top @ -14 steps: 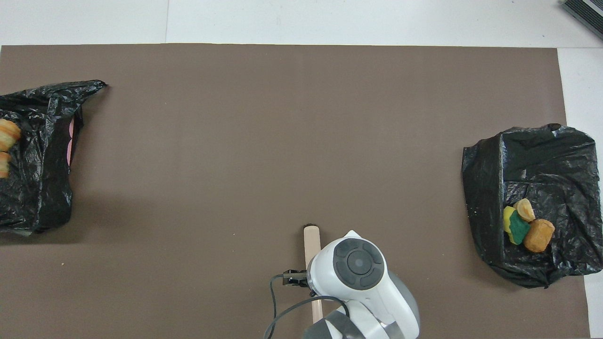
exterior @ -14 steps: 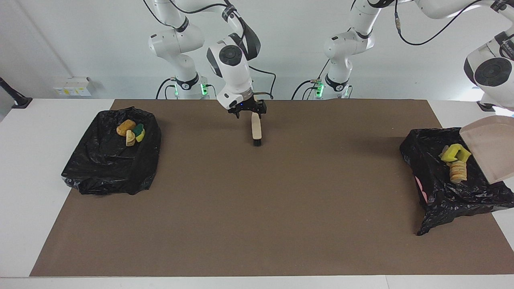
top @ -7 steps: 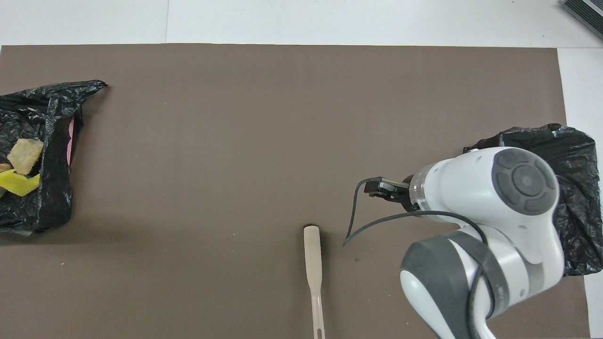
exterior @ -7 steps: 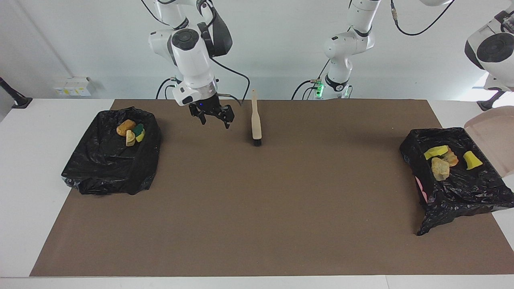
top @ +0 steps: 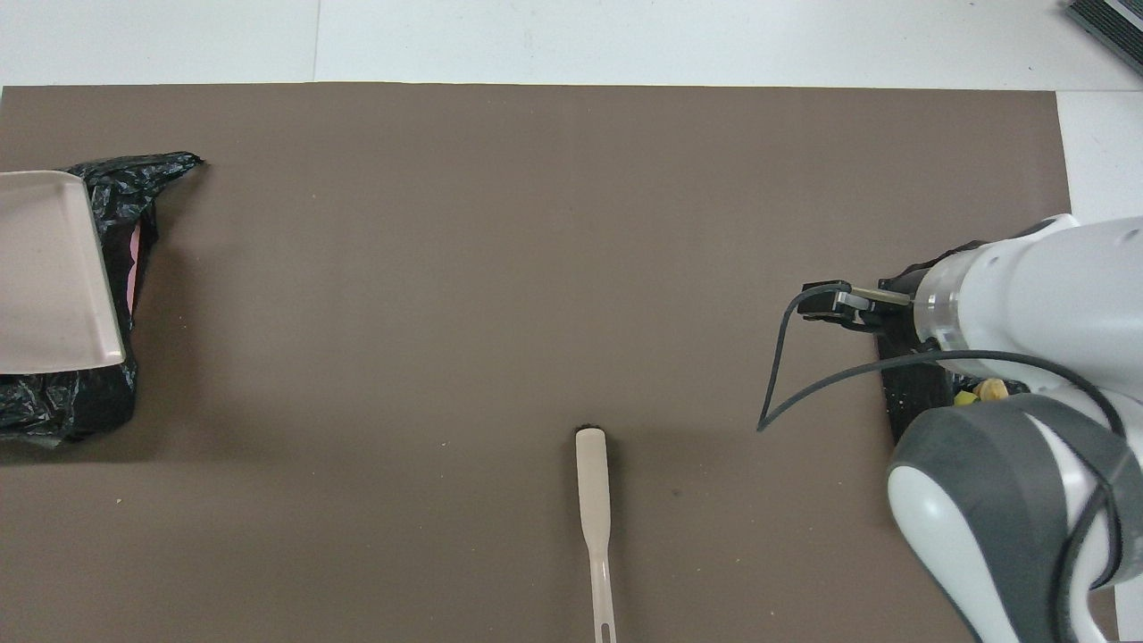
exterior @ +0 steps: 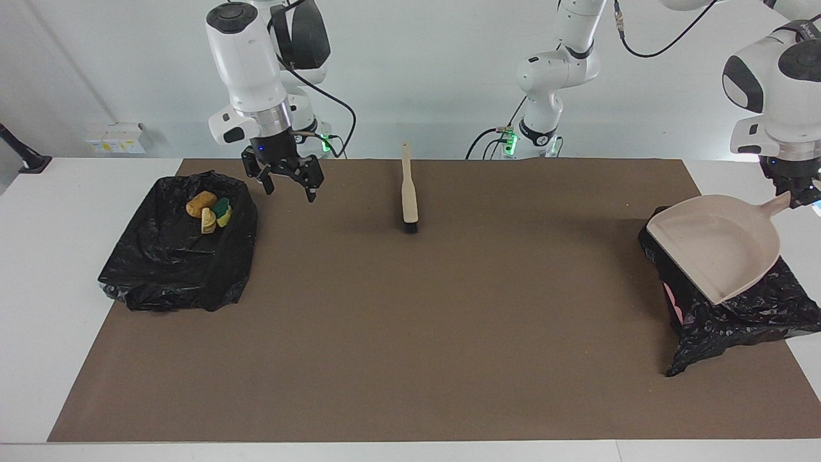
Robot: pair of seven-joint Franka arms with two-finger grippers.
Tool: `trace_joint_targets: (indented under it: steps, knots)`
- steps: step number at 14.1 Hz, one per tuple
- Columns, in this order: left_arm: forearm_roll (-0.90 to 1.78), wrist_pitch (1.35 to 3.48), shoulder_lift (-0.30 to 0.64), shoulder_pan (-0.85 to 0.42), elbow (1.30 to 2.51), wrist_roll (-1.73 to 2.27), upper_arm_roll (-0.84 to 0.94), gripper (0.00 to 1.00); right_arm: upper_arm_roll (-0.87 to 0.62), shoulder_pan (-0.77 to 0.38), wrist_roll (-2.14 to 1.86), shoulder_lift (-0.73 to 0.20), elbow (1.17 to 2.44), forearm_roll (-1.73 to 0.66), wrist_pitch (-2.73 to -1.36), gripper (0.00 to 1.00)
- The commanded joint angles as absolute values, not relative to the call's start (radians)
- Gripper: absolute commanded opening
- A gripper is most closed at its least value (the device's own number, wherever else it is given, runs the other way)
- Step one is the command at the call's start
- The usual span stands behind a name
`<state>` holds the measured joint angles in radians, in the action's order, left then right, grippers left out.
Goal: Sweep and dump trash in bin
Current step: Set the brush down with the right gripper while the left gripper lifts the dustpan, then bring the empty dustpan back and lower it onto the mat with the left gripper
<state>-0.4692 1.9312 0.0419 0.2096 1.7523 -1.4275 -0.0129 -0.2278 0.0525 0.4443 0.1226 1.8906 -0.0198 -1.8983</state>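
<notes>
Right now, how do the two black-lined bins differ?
The bin by the right arm lies uncovered, with scraps showing inside; the bin by the left arm is hidden under the dustpan, which the left gripper holds by its handle. Its liner trails out in a point. Both sit at the mat's ends.

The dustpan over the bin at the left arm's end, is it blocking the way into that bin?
Yes. The dustpan, held by the left gripper, hangs over that bin and covers most of its opening.
</notes>
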Motion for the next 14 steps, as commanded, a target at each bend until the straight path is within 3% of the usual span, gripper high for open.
trace_joint_targets:
  steps: [1, 8, 14]
  knots:
    - [-0.300, 1.869, 0.018, 0.151, 1.779, -1.306, -0.026, 0.00, -0.241, 0.104, 0.367, 0.114, 1.818, 0.005, -1.826, 1.00]
    - [-0.207, 1.841, 0.038, -0.072, 1.878, -0.789, -0.025, 0.00, -0.151, 0.155, 0.322, 0.123, 1.622, -0.008, -1.602, 1.00]
    - [-0.040, 1.897, 0.201, -0.305, 1.847, -0.199, -0.026, 0.00, 0.056, 0.155, 0.080, 0.160, 1.601, 0.009, -1.516, 1.00]
